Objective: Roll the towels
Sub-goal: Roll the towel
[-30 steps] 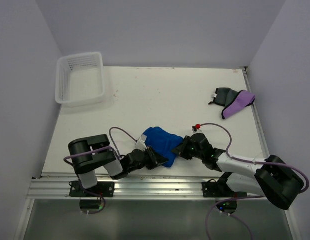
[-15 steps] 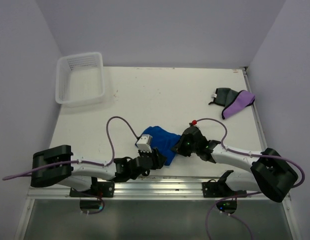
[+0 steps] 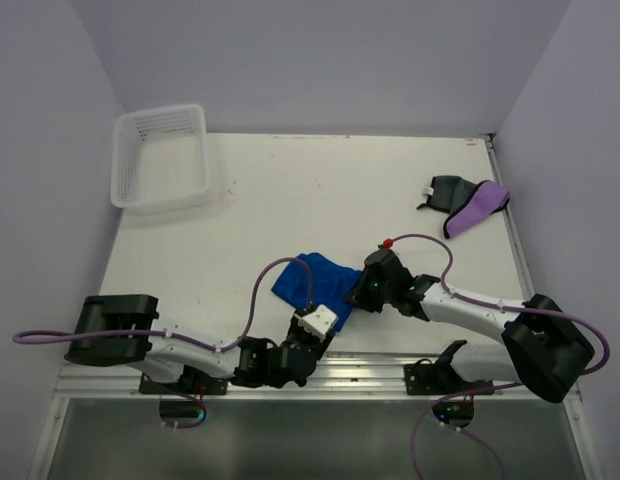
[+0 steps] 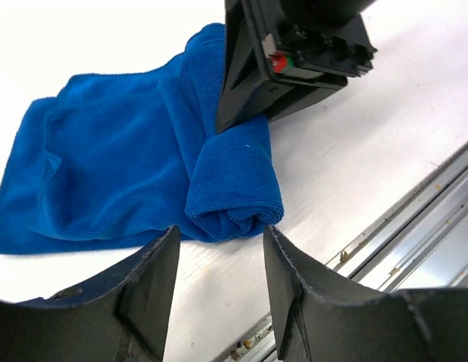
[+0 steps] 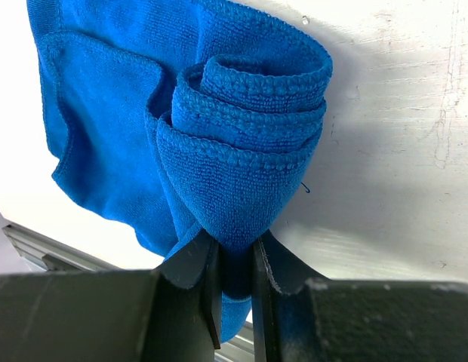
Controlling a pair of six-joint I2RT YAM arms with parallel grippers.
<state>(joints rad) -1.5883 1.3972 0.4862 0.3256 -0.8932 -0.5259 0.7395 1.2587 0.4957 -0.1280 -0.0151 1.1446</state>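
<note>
The bright blue towel [image 3: 308, 281] lies near the front of the table, its right part rolled into a thick roll [image 4: 234, 177]. My right gripper [image 5: 234, 245] is shut on the middle of that roll [image 5: 245, 113]; from above it sits at the towel's right edge [image 3: 356, 292]. My left gripper [image 4: 220, 234] is open, with nothing between its fingers [image 4: 155, 279], just short of the roll's near end, at the towel's front edge from above [image 3: 326, 306]. The purple towel [image 3: 477, 210] and the dark grey towel [image 3: 445, 190] lie bunched together at the far right.
A white mesh basket [image 3: 160, 200] stands at the back left corner. A metal rail [image 3: 290, 375] runs along the near table edge right behind the left gripper. The right gripper's black body [image 4: 294, 53] looms over the roll in the left wrist view.
My left gripper has let go of the blue towel, opened, and risen a little. The right gripper has stayed clamped on the roll.
</note>
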